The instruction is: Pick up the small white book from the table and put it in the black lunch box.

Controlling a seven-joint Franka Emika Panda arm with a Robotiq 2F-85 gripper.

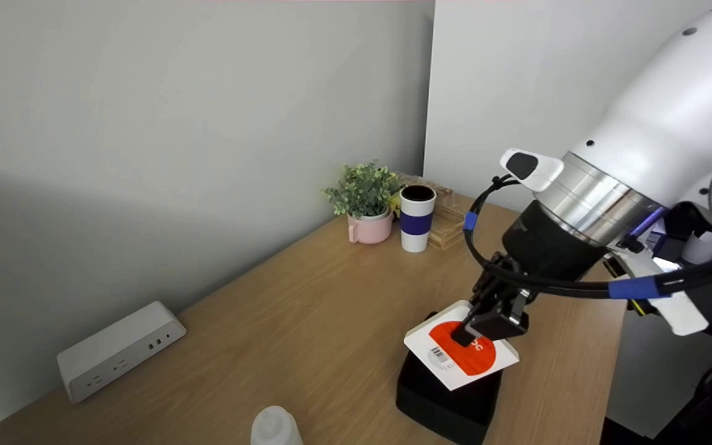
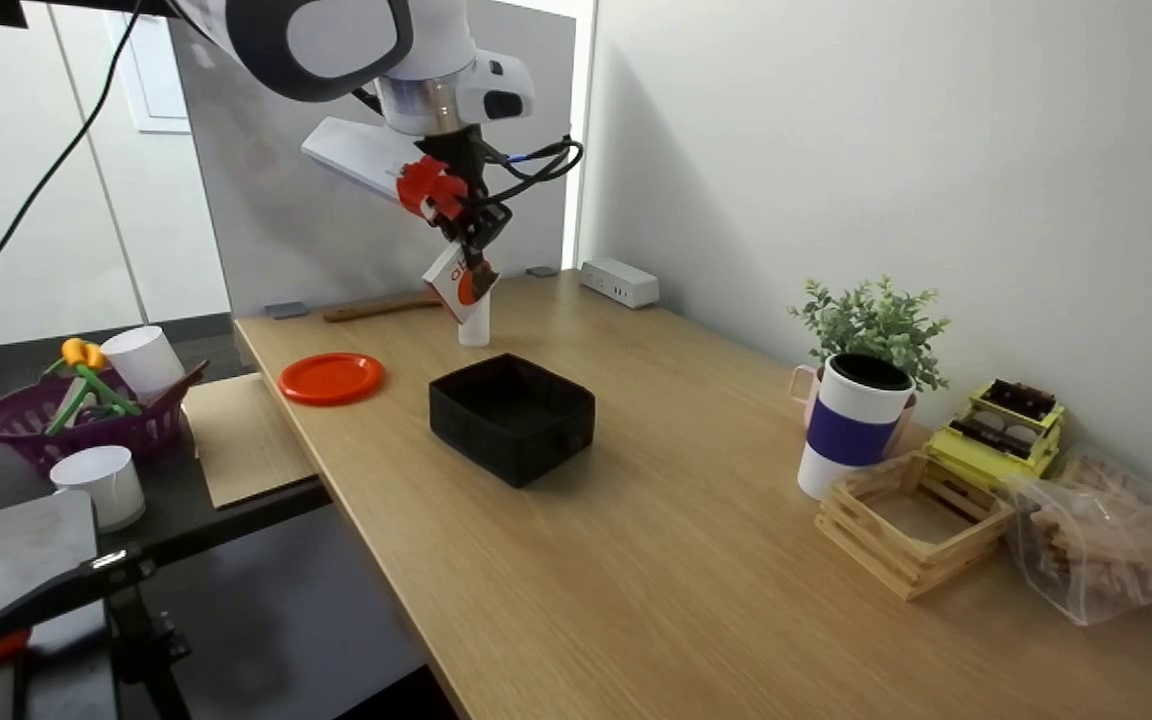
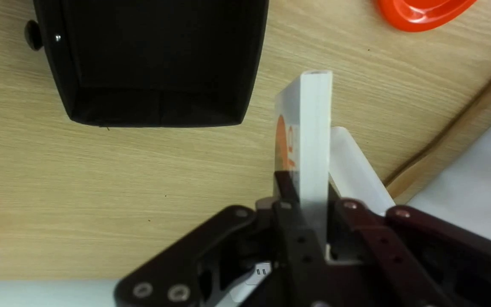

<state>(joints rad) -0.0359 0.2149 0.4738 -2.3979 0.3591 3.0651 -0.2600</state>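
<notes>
The small white book [image 1: 468, 361] with its red-orange round mark is held in the air by my gripper [image 1: 468, 334]. My gripper is shut on it; in the wrist view the fingers [image 3: 307, 187] lie on both faces of the book [image 3: 315, 132], seen edge-on. The black lunch box [image 2: 521, 440] stands open on the table, its inside bare in the wrist view [image 3: 156, 106]. In an exterior view the book [image 2: 456, 283] hangs tilted, above and beyond the box, beside it rather than over it. In an exterior view the book covers part of the box [image 1: 445, 408].
A white bottle [image 2: 474, 326] stands close behind the book. A red plate [image 2: 331, 379] lies near the table edge. A wooden stick [image 2: 381, 309] and a white power strip [image 2: 620, 282] are at the far end. A tumbler [image 2: 848, 425], plant [image 2: 876, 325] and wooden crate [image 2: 916, 525] stand by the wall.
</notes>
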